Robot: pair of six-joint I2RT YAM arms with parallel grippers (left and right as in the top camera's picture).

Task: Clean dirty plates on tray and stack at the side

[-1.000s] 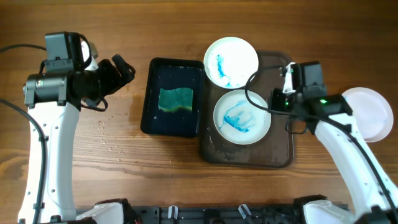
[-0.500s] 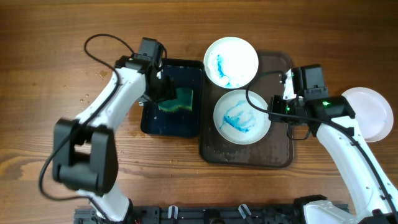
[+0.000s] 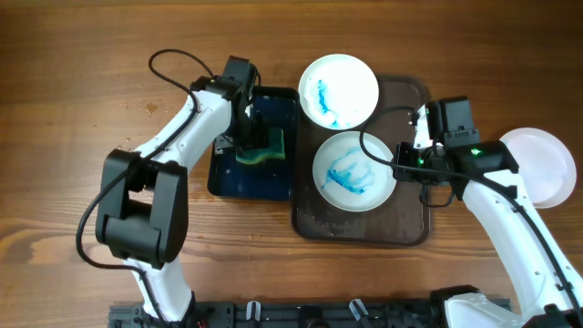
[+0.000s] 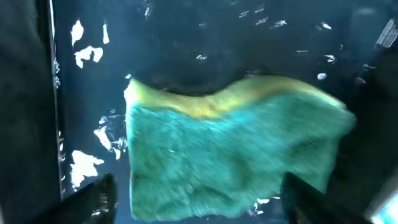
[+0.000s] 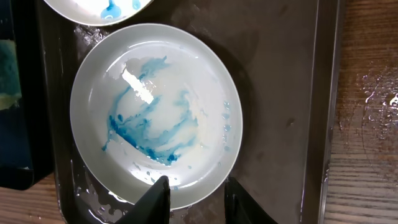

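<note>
The wooden table (image 3: 73, 228) carries a black basin (image 3: 260, 182) of water just left of the tray (image 3: 410, 210). In it lies the sponge (image 4: 230, 155), and the left gripper (image 4: 199, 190) straddles it with jaws wide. A soaked sponge could slip or drip when lifted. A blue-smeared plate (image 5: 155, 112) lies on the tray's left half, and a second smeared plate (image 3: 339, 89) overlaps its far-left corner. The right gripper (image 5: 196, 190), jaws narrowly parted, hovers above the first plate's rim; wet glaze may let it skid. A clean plate (image 3: 547, 164) sits right of the tray.
</note>
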